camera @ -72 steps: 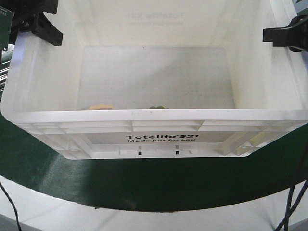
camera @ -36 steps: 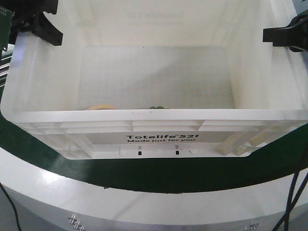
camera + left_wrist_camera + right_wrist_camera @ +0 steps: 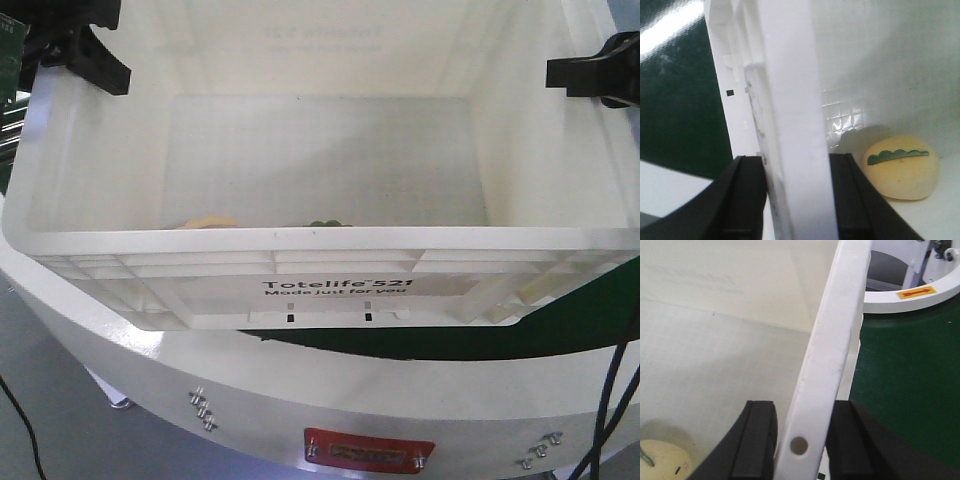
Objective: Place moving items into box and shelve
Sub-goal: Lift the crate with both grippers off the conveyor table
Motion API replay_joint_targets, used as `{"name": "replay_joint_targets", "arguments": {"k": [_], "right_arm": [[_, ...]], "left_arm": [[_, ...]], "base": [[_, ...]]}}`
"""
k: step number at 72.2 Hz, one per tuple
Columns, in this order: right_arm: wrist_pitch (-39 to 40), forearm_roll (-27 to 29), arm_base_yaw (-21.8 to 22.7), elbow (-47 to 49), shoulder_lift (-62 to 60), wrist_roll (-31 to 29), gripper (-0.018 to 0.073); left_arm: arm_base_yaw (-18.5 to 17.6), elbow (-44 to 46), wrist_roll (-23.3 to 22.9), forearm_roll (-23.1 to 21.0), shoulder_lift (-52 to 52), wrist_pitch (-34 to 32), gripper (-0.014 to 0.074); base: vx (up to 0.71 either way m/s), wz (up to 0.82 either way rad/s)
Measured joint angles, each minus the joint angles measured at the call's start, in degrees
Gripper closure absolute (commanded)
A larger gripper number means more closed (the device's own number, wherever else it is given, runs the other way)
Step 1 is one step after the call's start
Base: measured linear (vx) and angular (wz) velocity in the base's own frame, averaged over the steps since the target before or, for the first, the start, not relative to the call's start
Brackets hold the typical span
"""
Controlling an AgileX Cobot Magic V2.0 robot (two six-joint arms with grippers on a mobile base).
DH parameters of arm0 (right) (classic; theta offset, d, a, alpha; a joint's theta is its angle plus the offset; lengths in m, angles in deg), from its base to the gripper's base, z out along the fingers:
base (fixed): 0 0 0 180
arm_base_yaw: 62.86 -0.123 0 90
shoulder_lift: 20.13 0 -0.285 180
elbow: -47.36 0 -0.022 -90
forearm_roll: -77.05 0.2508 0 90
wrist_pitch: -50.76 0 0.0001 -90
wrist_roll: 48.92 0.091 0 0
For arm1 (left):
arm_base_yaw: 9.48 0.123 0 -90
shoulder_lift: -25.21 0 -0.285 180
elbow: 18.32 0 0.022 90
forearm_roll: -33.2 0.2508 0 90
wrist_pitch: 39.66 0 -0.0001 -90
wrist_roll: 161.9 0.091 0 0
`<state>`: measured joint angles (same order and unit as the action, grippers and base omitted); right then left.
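Left wrist view: the left gripper point(image 3: 796, 200) pinches the box point(image 3: 790, 75) wall, an item point(image 3: 900, 170) beside it. The right gripper point(image 3: 801, 440) pinches the box too.

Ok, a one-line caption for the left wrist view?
Left gripper clamps the side wall of the box; a cream item rests inside on its floor.

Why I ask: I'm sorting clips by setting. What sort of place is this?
Likely a robotics lab: the left gripper and right gripper clamp the box over a green-topped curved table with a bolted white rim and red plate.
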<state>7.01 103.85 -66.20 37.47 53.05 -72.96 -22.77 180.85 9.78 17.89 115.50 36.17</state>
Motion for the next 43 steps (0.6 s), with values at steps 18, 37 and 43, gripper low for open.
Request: {"name": "replay_joint_targets", "arguments": {"k": [18, 37, 43], "right_arm": [[0.0, 0.0, 0.0, 0.0, 0.0, 0.0, 0.0568], [0.0, 0.0, 0.0, 0.0, 0.0, -0.1, 0.0568], [0.0, 0.0, 0.0, 0.0, 0.0, -0.1, 0.0568]], "left_arm": [[0.0, 0.0, 0.0, -0.1, 0.0, 0.0, 0.0596], [0.0, 0.0, 0.0, -0.1, 0.0, 0.0, 0.0596], [0.0, 0.0, 0.0, -0.1, 0.0, 0.0, 0.0596]], "base": [[-0.15, 0.26], [-0.19, 0.37], [-0.23, 0.46]]}}
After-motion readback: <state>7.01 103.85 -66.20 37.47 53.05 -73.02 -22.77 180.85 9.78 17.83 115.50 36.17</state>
